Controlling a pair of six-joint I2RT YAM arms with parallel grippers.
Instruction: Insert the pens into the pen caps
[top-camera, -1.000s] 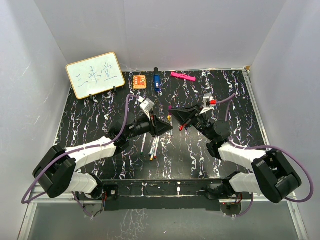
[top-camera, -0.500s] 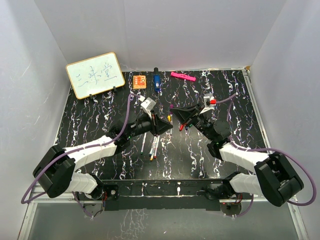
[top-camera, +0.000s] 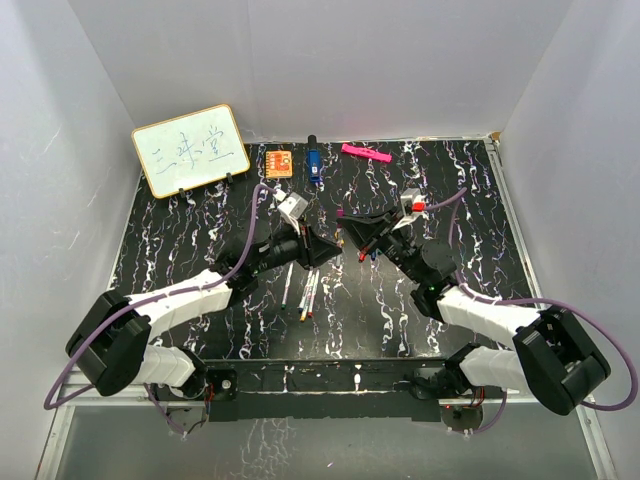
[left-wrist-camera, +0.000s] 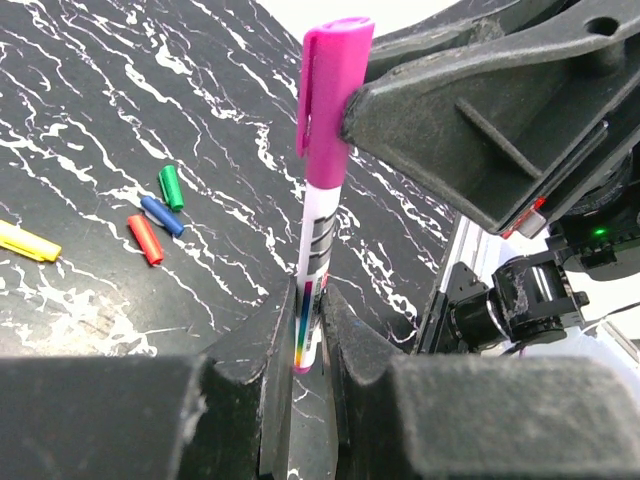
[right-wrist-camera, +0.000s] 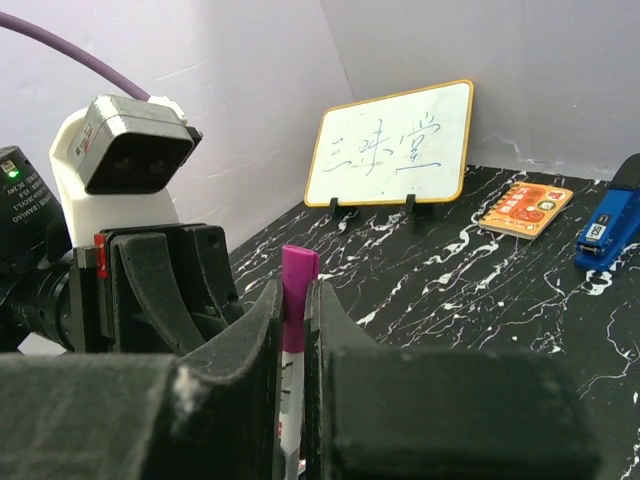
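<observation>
We are mating one pair above the counter (top-camera: 180, 230): the left gripper (left-wrist-camera: 307, 320) is clamping the white pen (left-wrist-camera: 318, 225), and the right gripper (right-wrist-camera: 293, 300) is pinching its pink cap (left-wrist-camera: 330, 110) — apparently seated. The green cap (left-wrist-camera: 171, 186), blue cap (left-wrist-camera: 161, 215), red cap (left-wrist-camera: 145, 239), yellow cap (left-wrist-camera: 25, 241) and the other pens (top-camera: 304, 293) are lying unjoined on the counter.

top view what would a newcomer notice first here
The two claws meet mid-table: the left claw grips a white pen by its barrel while the right claw pinches its magenta cap. Next, loose caps lie on the marbled black table, and a scribbled whiteboard stands at the far left.
</observation>
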